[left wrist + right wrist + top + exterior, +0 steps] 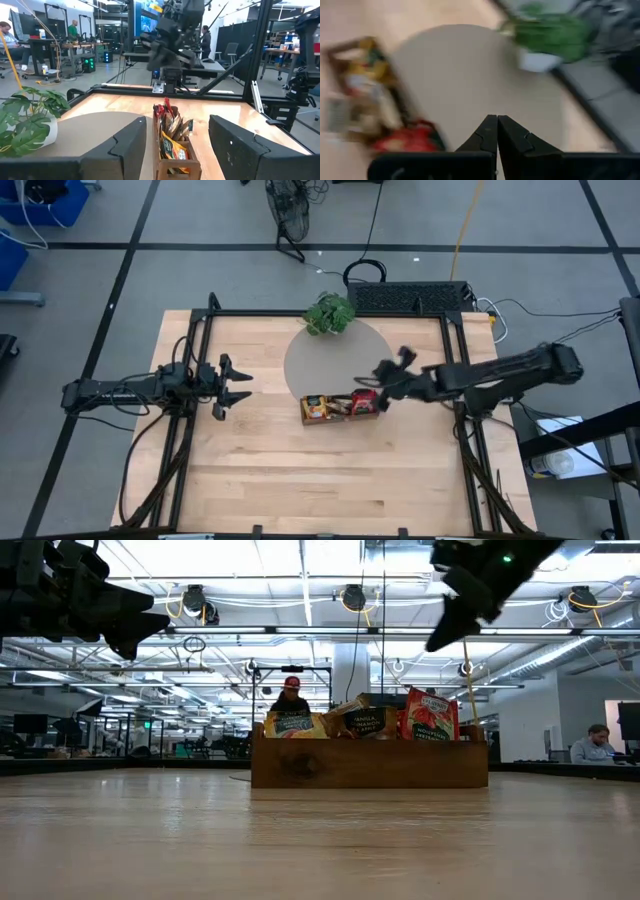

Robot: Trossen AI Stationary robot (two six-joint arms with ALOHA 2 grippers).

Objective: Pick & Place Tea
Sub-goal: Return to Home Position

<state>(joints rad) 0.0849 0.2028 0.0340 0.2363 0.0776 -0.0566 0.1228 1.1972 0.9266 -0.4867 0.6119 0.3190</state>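
Note:
The tea stands upright as small flat packets in a wooden tray at mid-table, yellow ones on the left and red ones on the right. In the low view the red packets stick up above the tray's wall. My right gripper hangs shut above the tray's right end and slants down. In the right wrist view its fingers are closed together with nothing between them. My left gripper waits open and level at the table's left, pointing toward the tray.
A round grey mat lies behind the tray, and the tray's far side sits on its near edge. A small potted plant stands on the mat's far edge. A black frame rims the table. Bare wood stretches in front of the tray.

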